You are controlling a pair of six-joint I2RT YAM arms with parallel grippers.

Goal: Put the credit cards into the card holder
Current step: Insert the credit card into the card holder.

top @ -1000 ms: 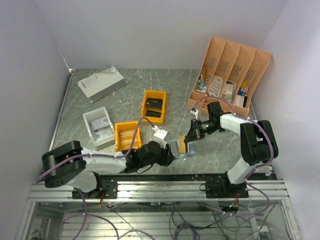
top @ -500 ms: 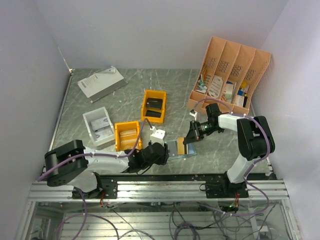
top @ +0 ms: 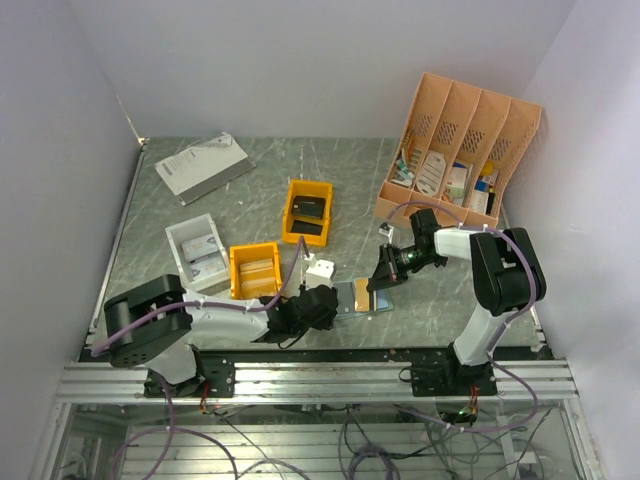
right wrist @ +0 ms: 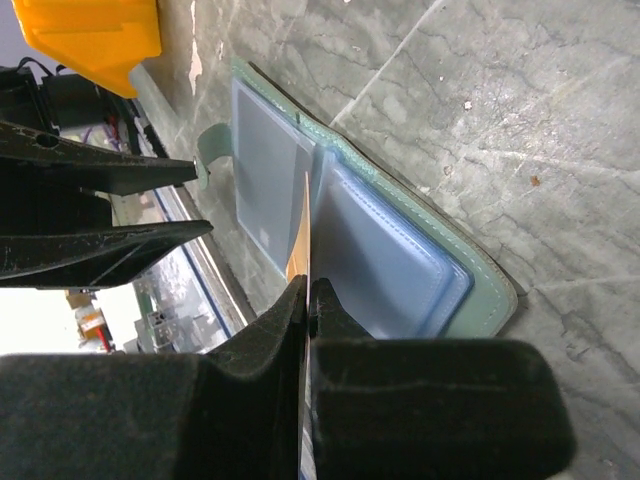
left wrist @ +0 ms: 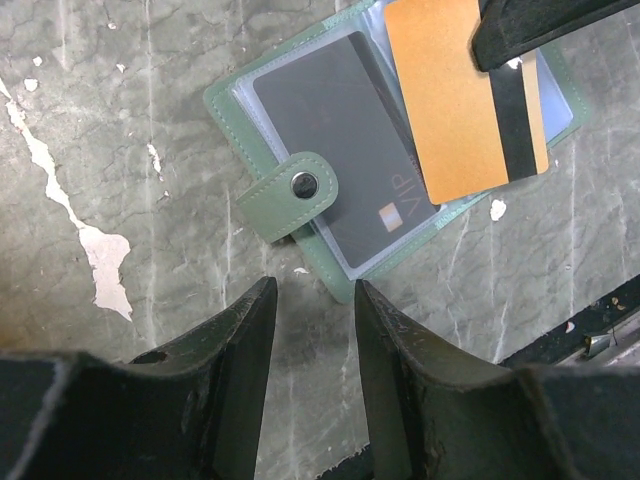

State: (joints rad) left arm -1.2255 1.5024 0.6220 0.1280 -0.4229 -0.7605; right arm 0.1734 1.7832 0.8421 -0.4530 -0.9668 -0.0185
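Left wrist view: left gripper (left wrist: 312, 285) parted, empty. One card holder (left wrist: 338, 264) open flat at table's (left wrist: 150, 100) front edge, long axis left-right, tab (left wrist: 290, 195) pointing at left gripper. Two cards: grey card (left wrist: 345, 150) pocketed; orange card (left wrist: 450, 110) clenched in right gripper (right wrist: 308, 290).

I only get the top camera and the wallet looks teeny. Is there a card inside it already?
Observer: Yes. The left wrist view shows a dark grey card marked VIP, lying under a clear sleeve in the open card holder.
Operator: What's that orange bit on top of it?
Observer: An orange card with a black stripe, pinched in the shut right gripper.
Operator: Is the other hand holding anything?
Observer: No. The left gripper is open and empty, close to the holder's snap tab.
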